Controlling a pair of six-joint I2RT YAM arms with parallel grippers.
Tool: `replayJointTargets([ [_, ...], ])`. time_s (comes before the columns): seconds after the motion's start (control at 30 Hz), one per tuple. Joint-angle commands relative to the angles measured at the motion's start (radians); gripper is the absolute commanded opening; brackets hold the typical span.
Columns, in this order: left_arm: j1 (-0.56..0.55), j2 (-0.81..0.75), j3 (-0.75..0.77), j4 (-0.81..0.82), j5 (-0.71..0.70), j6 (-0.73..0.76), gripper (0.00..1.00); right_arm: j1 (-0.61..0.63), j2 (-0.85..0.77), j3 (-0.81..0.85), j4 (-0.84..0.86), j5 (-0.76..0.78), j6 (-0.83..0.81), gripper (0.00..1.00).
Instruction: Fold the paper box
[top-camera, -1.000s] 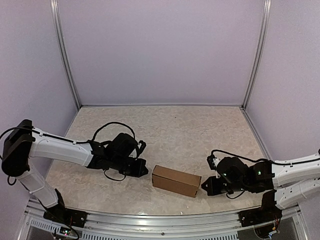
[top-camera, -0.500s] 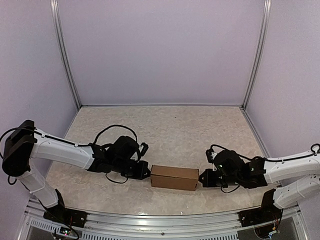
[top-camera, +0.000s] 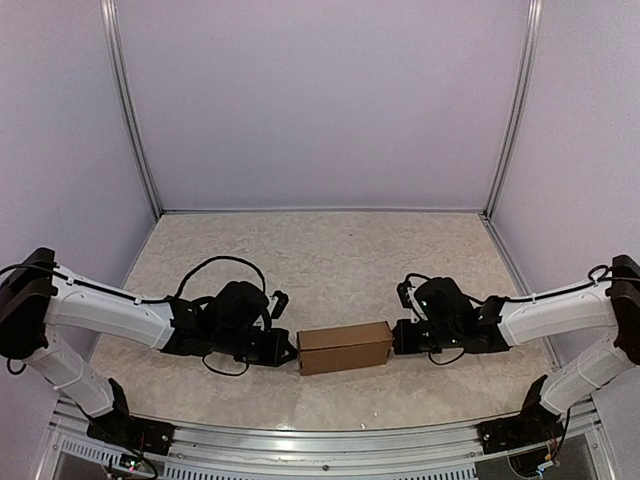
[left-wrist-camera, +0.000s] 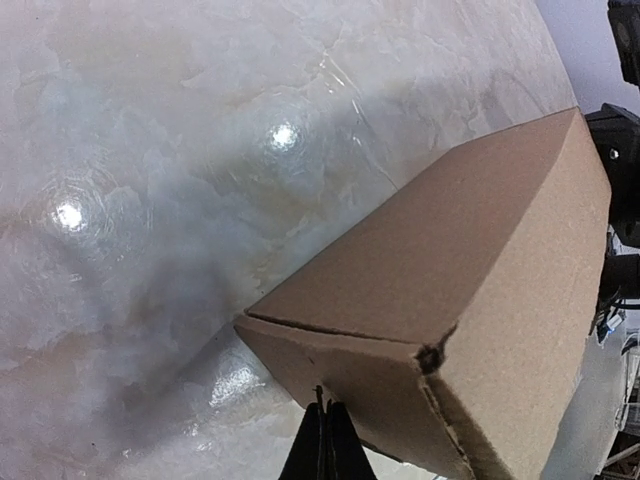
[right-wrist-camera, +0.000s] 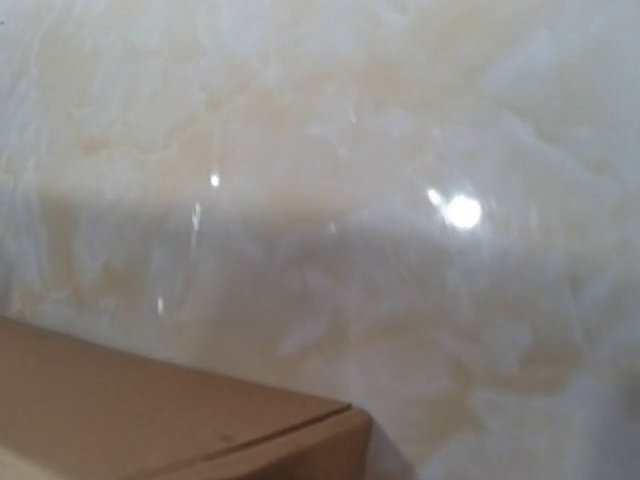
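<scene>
The paper box (top-camera: 344, 348) is a closed, oblong brown cardboard box lying on the table between my two arms. My left gripper (top-camera: 293, 350) is shut, and its tips press against the box's left end. In the left wrist view the closed fingertips (left-wrist-camera: 325, 440) touch the end flap of the box (left-wrist-camera: 470, 290). My right gripper (top-camera: 394, 338) looks shut and sits against the box's right end. The right wrist view shows only a corner of the box (right-wrist-camera: 150, 420) and none of its own fingers.
The marble-patterned tabletop (top-camera: 340, 260) stretches behind the box. Purple walls with metal corner posts (top-camera: 135, 130) enclose the back and sides. A metal rail (top-camera: 320, 440) runs along the near edge.
Both grippers have closed in on the box's ends. The right arm swung forward and the box turned, so its right end now lies slightly farther back.
</scene>
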Motion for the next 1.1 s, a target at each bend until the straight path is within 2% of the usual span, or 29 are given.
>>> replayJointTargets([
  [0.0, -0.007, -0.04, -0.03, 0.025, -0.032, -0.016, 0.0, -0.037, 0.067, 0.055, 0.048, -0.074, -0.09, 0.0],
  [0.13, -0.009, -0.053, -0.049, 0.002, -0.054, -0.026, 0.0, -0.053, 0.106, 0.085, 0.01, -0.063, -0.134, 0.0],
  [0.2, -0.013, -0.067, -0.047, -0.068, -0.099, -0.025, 0.0, -0.059, 0.103, 0.095, -0.029, -0.036, -0.154, 0.0],
  [0.33, -0.02, -0.136, -0.029, -0.178, -0.166, -0.005, 0.0, -0.06, 0.06, 0.105, -0.116, 0.038, -0.188, 0.0],
  [0.47, -0.021, -0.209, -0.009, -0.205, -0.178, 0.005, 0.0, -0.06, -0.003, 0.108, -0.179, 0.085, -0.197, 0.0],
  [0.7, -0.014, -0.264, 0.013, -0.051, -0.083, 0.04, 0.0, -0.06, -0.12, 0.101, -0.229, 0.092, -0.187, 0.0],
  [0.87, 0.001, -0.224, 0.013, 0.118, 0.041, 0.028, 0.0, -0.06, -0.172, 0.096, -0.245, 0.084, -0.183, 0.0],
  [1.07, 0.005, -0.168, -0.029, 0.215, 0.093, 0.003, 0.0, -0.06, -0.195, 0.073, -0.245, 0.072, -0.169, 0.0],
])
